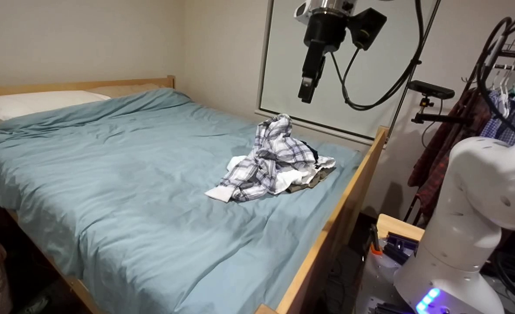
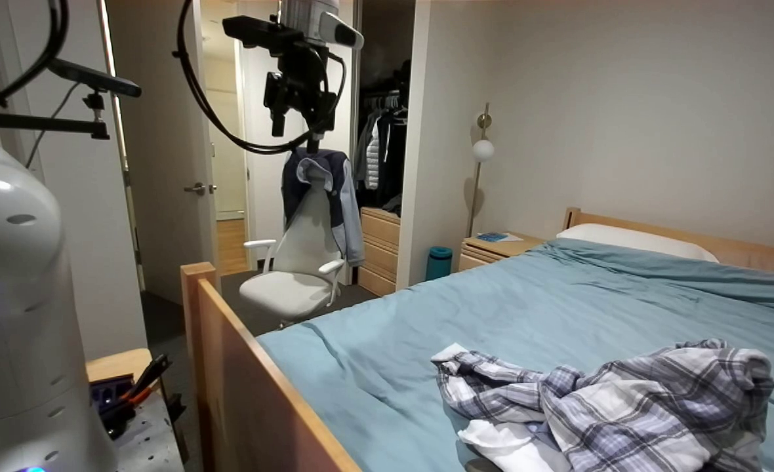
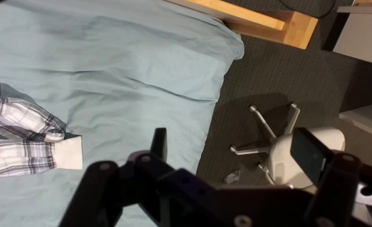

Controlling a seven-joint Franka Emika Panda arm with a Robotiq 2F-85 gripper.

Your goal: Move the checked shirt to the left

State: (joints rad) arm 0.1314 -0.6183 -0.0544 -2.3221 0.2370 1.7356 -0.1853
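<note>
Your end effector [image 3: 232, 145] hangs in the air, its fingers [image 3: 308, 156] spread wide apart. You have the checked shirt [image 1: 279, 150] rumpled on the bed tabletop [image 1: 144, 174], near the corner between its footboard [image 1: 345, 207] and the edge along the wall [image 1: 222, 56].

On the bed [image 1: 152, 183], the checked shirt [image 3: 22, 154], cut off by the wrist view's edge, partly hides white cloth [image 2: 508, 446] beneath.

Dim indoor light, far hallway [image 2: 224, 124] brighter; glare spot on Panda arm [image 2: 20, 295]; wrist view: gripper [image 3: 233, 146] near-black, soft, shadows on carpet [image 3: 258, 72] around office chair [image 3: 280, 157]
</note>
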